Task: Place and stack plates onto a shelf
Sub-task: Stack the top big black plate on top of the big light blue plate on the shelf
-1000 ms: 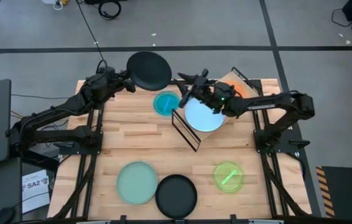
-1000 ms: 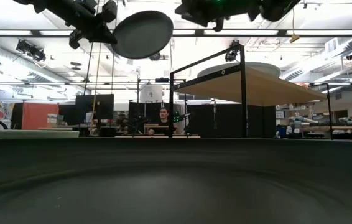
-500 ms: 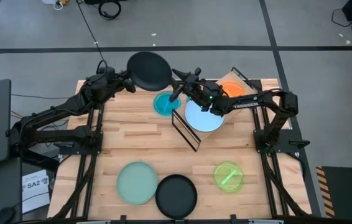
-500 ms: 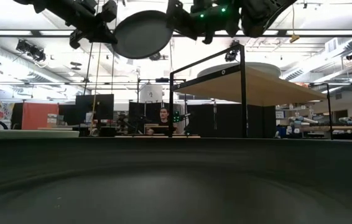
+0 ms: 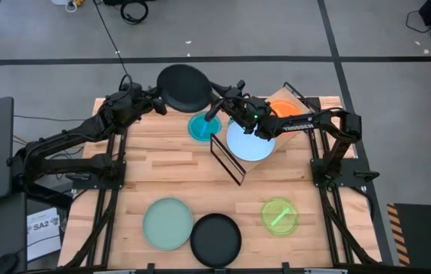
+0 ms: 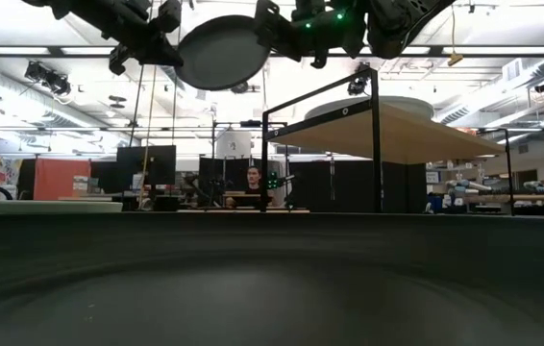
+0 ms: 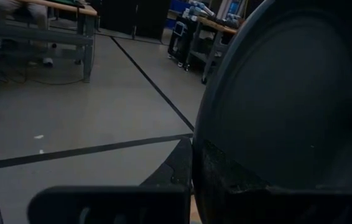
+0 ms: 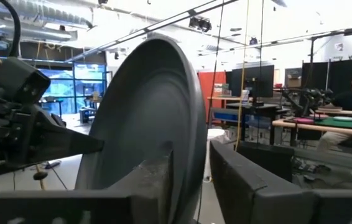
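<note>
The high view looks straight down on the whole tabletop (image 5: 170, 164) from well above, while the low view sits at tabletop height and faces level into the room, the arms entering along its top edge. Both wrist views sit very close to the raised black plate (image 5: 182, 87), which fills the right of the left wrist frame (image 7: 288, 99) and the centre of the right wrist frame (image 8: 145, 124); the low view shares it at top centre (image 6: 216, 52).
</note>
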Controlling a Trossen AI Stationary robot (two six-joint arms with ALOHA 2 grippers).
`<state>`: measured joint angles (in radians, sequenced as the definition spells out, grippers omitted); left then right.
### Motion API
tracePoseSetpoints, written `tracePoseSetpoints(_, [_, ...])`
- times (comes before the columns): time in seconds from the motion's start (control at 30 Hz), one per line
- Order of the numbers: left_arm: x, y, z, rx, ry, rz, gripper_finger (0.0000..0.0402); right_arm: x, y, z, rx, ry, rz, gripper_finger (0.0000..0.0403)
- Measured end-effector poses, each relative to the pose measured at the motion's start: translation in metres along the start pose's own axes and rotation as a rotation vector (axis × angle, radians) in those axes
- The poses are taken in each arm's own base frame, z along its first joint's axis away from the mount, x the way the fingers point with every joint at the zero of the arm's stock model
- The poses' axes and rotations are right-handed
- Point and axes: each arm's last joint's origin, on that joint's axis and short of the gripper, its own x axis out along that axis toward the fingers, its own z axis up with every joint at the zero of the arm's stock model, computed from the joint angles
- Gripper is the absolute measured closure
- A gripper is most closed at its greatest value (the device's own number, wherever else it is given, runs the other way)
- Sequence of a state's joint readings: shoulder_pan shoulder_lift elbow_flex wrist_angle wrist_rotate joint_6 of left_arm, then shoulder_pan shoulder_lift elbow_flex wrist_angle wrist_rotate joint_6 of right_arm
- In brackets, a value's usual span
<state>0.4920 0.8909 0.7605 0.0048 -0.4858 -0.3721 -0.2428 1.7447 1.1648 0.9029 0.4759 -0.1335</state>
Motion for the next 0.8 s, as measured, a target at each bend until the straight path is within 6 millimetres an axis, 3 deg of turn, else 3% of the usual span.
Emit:
tracePoseSetpoints(0.33, [-0.0004, -0.0011, -0.0007, 0.006, 0.01, -0.018, 0.0369, 0.0005, -0.0024, 0.0005, -0.001, 0.001, -0.033, 0.0375])
tracePoseSetpoints(0.8, [-0.0004, -0.0021, -0.0006, 0.021, 0.019, -0.057, 0.035, 0.0014, -0.0055, 0.0002, -0.007, 0.008, -0.06, 0.0381])
